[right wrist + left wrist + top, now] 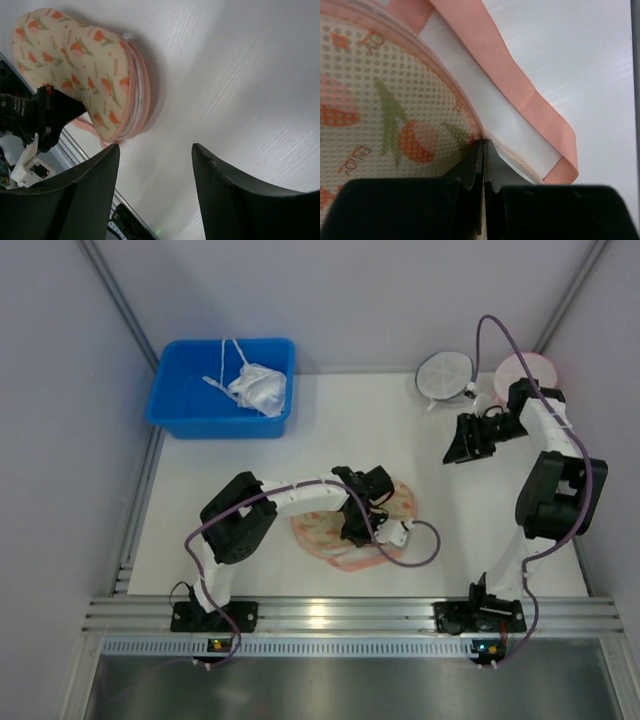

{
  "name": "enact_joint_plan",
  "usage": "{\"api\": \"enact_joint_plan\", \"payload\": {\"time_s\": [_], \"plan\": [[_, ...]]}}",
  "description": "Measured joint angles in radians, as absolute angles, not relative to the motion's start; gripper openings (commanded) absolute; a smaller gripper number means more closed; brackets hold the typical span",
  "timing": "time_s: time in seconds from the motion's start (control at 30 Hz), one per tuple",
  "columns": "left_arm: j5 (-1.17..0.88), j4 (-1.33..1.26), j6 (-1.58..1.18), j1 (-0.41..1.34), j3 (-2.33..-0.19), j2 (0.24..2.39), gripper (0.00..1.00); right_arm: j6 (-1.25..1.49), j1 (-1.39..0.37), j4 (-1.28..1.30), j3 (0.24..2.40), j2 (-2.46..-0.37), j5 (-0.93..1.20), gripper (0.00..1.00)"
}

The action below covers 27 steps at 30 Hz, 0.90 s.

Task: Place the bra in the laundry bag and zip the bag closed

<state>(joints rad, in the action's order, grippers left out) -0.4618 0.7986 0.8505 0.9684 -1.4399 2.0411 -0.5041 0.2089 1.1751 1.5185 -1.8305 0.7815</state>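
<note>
Two sets: we've got left jaws shut at the rim of the laundry bag, right jaws open, empty, well apart.

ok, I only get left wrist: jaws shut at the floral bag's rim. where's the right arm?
Observer: Right gripper is off to the right, well clear of the laundry bag, jaws open and empty.
Operator: any bra outside the bag?
Observer: Only a white bra, in the blue bin at the far left corner.
Operator: bag halves together?
Observer: Right wrist view shows them lying together; whether the zip is fully run I cannot tell.
</note>
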Motion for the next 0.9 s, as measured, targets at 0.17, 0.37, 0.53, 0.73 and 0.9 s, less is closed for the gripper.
{"api": "enact_joint_plan", "payload": {"time_s": [0.17, 0.37, 0.53, 0.73, 0.9], "plan": [[-0.322, 0.806, 1.200, 1.049, -1.340, 1.955, 0.00, -0.505, 0.085, 1.175, 1.594, -1.867, 0.812, 0.64], [-0.239, 0.814, 1.478, 1.059, -1.254, 1.886, 0.00, -0.522, -0.173, 1.172, 1.686, -1.999, 0.806, 0.68], [-0.151, 0.787, 1.633, 1.077, -1.159, 1.823, 0.00, -0.568, -0.318, 1.216, 1.837, -2.208, 0.780, 0.67], [-0.094, 0.759, 1.718, 1.095, -1.115, 1.797, 0.00, -0.593, -0.366, 1.234, 1.886, -2.328, 0.780, 0.58], [-0.058, 0.739, 1.740, 1.095, -1.103, 1.793, 0.13, -0.641, -0.371, 1.264, 1.862, -2.347, 0.817, 0.14]]}}
